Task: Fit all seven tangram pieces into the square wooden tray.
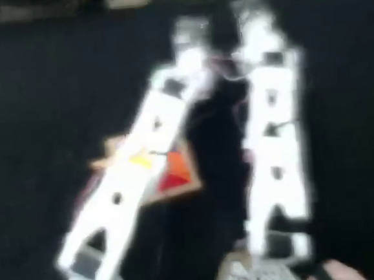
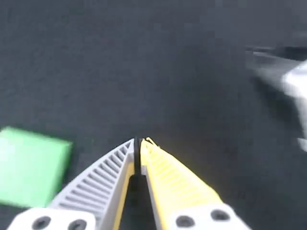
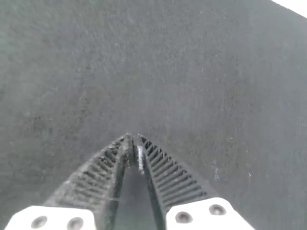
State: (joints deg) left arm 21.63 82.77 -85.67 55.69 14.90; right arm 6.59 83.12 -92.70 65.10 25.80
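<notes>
The square wooden tray [image 1: 190, 190] lies mid-table in the high view, partly covered by a white arm [image 1: 137, 163] that crosses it diagonally. Yellow [image 1: 140, 160], orange [image 1: 177, 161] and red [image 1: 172, 181] pieces show in the tray beside that arm. A green piece [image 2: 29, 165] lies flat on the black mat, off to one side of my left gripper [image 2: 139, 143] and apart from it. That gripper is shut with nothing between its fingers. My right gripper [image 3: 133, 139] is also shut and empty, over bare black mat.
A second white arm [image 1: 274, 139] stands upright to the right of the tray. A blurred white part of another arm [image 2: 290, 88] sits at the edge of the left wrist view. Black mat covers the table on all sides.
</notes>
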